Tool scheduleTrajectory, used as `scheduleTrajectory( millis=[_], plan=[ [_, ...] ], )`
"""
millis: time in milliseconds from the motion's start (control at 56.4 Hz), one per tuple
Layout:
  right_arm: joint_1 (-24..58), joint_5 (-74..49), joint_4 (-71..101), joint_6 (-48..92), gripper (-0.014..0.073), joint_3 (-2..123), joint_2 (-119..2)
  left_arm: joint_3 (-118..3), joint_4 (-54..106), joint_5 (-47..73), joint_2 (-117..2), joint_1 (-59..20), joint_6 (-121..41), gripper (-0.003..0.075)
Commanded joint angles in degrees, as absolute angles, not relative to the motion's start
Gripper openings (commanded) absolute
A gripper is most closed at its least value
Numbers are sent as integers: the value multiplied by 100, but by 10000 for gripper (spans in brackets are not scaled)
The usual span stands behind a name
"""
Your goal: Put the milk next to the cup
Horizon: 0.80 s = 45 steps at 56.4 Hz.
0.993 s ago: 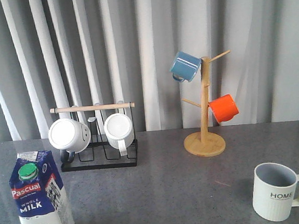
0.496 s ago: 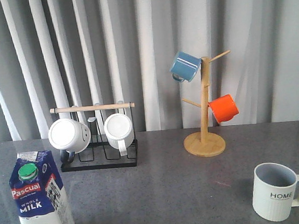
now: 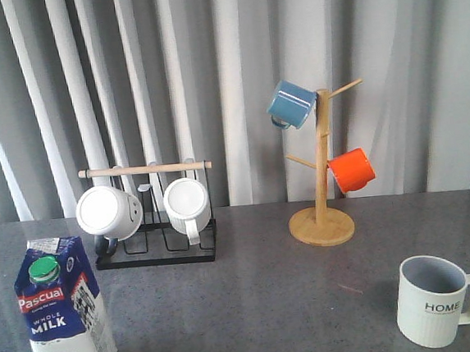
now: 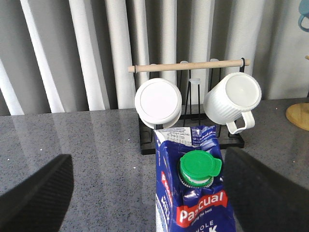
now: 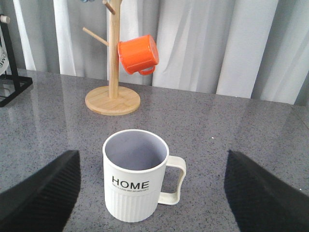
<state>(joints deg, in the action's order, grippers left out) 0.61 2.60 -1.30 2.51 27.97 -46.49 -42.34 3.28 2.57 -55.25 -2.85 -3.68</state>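
The milk (image 3: pixel 62 319) is a tall blue-and-white Pascual carton with a green cap, standing upright at the front left of the grey table. In the left wrist view my left gripper (image 4: pixel 149 198) is open. The milk (image 4: pixel 195 193) stands between its two dark fingers, close to one of them and touching neither. The cup (image 3: pixel 431 300) is a pale mug lettered HOME, standing at the front right. In the right wrist view my right gripper (image 5: pixel 152 193) is open, with the cup (image 5: pixel 134 186) standing between its fingers, untouched.
A black rack (image 3: pixel 154 237) with a wooden bar holds two white mugs at the back left. A wooden mug tree (image 3: pixel 323 209) at the back right carries a blue mug (image 3: pixel 291 103) and an orange mug (image 3: pixel 352 170). A grey curtain hangs behind the table.
A dark gripper part has come into the front view at the left edge, and another at the right edge. The milk and the cup have not moved.
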Motion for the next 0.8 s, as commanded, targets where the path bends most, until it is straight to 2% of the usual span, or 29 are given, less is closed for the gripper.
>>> scheduleTrajectory(
  millis=[0,354,532,780],
  plan=[
    [30,665,-154,321,579,3005,-4646,-4437,346,-211,-5469,-301,-373,597],
    [-763,876,101,475,579,2953,-4757,-4437,346,-206,-5469,-301,-373,534],
    [-763,2467,78,1015,579,2375,-5453,-4437,346,-206,-5469,-301,-373,533],
    [-769,4591,427,1067,579,1777,-6977,-4437,346,-206,-5469,-301,-373,533]
  ],
)
